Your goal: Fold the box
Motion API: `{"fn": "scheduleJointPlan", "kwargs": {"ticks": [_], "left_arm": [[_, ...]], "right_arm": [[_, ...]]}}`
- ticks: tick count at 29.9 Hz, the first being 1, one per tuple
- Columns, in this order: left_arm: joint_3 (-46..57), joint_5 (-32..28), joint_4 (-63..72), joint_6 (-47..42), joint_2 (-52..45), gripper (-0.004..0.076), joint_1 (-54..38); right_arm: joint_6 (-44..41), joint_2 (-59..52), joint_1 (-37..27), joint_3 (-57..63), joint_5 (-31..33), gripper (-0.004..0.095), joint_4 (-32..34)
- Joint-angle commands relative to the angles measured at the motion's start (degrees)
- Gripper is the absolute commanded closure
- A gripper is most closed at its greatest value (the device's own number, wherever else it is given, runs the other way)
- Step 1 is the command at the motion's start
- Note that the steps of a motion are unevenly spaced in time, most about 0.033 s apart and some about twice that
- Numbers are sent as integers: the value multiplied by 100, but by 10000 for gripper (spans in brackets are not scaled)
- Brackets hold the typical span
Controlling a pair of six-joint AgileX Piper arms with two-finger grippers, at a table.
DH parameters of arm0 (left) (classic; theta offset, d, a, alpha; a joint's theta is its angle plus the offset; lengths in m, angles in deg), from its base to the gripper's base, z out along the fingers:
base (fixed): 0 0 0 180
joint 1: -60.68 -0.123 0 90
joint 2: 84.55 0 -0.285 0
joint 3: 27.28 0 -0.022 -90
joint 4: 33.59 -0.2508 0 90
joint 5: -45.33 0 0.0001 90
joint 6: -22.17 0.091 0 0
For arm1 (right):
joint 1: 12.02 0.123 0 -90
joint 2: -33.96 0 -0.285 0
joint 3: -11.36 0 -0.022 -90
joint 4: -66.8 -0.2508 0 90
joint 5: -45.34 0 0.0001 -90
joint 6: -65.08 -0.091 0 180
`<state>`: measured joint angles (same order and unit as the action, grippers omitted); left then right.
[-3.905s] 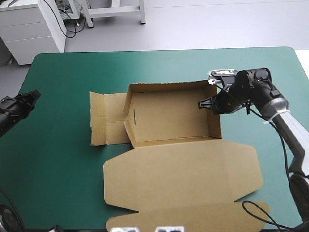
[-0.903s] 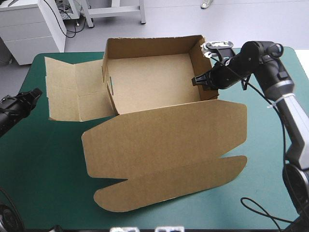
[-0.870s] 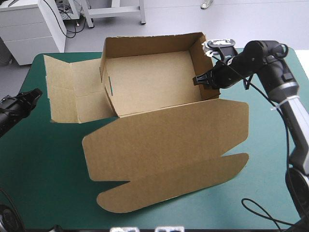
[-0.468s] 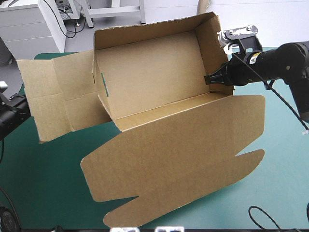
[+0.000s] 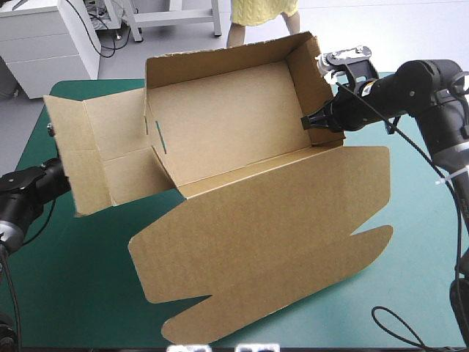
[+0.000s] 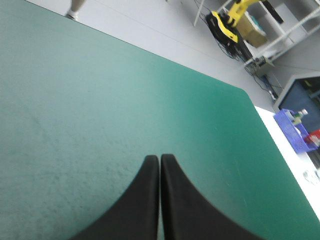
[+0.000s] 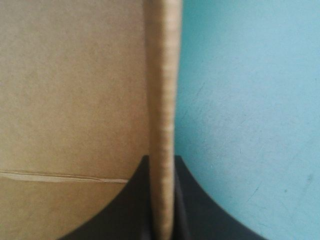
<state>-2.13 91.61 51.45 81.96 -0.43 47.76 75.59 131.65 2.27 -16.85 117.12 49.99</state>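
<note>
Brown box [image 5: 242, 139] tilted up | right jaws clamp its side wall; arm [image 5: 429, 84] raised | left jaws closed

A lab or workshop: a teal-green table [image 5: 429, 242], a white cabinet [image 5: 40, 55], loose cables [image 5: 105, 31] on grey floor [image 5: 410, 33].

My right arm [image 5: 419, 79] is glossy black with rounded joint housings, then a silver-grey forearm with a thin white band [image 5: 445, 178] round it. My left arm [image 5: 22, 196] is black and rounded too. The left hand [image 6: 160, 159] has two matte black fingers [image 6: 142, 205], broad-based and curving to narrow tips. The right hand [image 5: 308, 122] looks the same.
</note>
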Motion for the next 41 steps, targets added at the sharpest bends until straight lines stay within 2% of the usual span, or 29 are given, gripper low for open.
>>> {"fn": "scheduleJointPlan", "kwargs": {"ticks": [1, 7, 14, 24, 33, 36, 41], "left_arm": [[-159, 377, 342, 431, -163, 731, 142], [-159, 479, 615, 466, -416, 731, 142], [-319, 961, 1012, 102, -512, 731, 142], [-1003, 879, 213, -836, -538, 731, 365], [-1245, 899, 70, -825, -538, 727, 607], [-1270, 1109, 82, -825, -538, 657, 607], [-1318, 1409, 249, -863, -552, 386, 607]], "right_arm": [[15, -13, -22, -168, -177, 921, -160], [65, 263, -22, -168, -294, 921, -134], [27, 404, -18, -168, -395, 921, -134], [0, 416, 56, -168, -580, 920, -72], [0, 416, 56, -168, -603, 920, -38], [0, 416, 56, -168, -603, 920, -13], [0, 416, 56, -168, -592, 920, -3]]}}
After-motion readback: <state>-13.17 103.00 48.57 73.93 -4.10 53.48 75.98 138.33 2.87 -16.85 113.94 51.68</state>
